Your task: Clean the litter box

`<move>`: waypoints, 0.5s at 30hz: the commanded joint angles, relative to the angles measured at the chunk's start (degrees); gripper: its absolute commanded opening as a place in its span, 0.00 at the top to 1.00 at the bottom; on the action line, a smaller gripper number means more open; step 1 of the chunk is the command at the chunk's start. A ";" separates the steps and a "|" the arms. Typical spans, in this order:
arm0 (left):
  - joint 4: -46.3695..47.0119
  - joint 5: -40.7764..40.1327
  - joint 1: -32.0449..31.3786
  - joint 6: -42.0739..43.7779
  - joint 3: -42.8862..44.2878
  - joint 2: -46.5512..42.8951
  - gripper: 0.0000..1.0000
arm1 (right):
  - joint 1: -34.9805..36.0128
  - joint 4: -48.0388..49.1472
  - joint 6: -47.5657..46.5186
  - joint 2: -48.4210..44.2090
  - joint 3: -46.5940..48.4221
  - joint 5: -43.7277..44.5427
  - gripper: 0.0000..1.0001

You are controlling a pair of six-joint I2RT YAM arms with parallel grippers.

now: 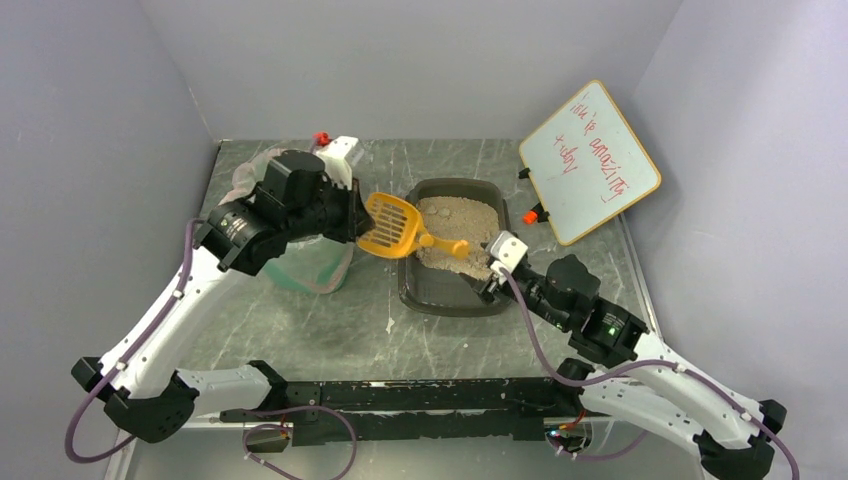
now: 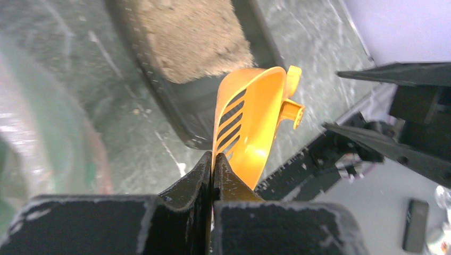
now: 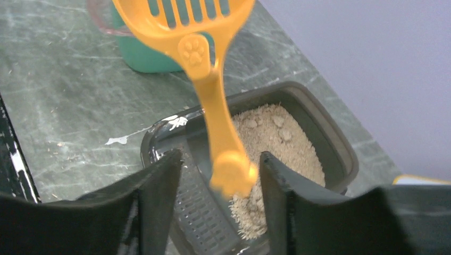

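The litter box is a dark grey tray with beige litter heaped at its far end, mid-table. Above its left rim hangs an orange slotted scoop. My left gripper is shut on the rim of the scoop's head. In the left wrist view the gripper pinches that thin orange edge, with the litter box below. My right gripper is open. The scoop's handle end hangs between the fingers, touching neither. In the top view the right gripper sits over the tray's near right.
A green bin with a clear liner stands left of the tray, under my left arm, and shows again in the right wrist view. A whiteboard leans at the back right, with a red-capped marker beside it.
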 commanded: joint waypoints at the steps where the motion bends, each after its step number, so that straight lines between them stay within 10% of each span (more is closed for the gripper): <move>1: 4.25 -2.27 5.22 3.24 2.31 -1.14 0.95 | 0.14 -0.60 7.75 1.83 3.87 8.75 0.27; 5: 5.95 0.54 9.22 4.04 2.82 0.38 0.95 | 0.02 1.13 17.61 2.90 4.17 16.52 0.02; 8: 7.85 2.06 11.75 4.38 1.80 0.96 0.95 | -0.79 1.29 25.27 5.91 6.19 16.95 0.00; 15: 14.37 10.45 17.72 1.30 -2.86 1.49 0.95 | -18.60 4.97 43.16 18.62 12.07 -9.71 0.03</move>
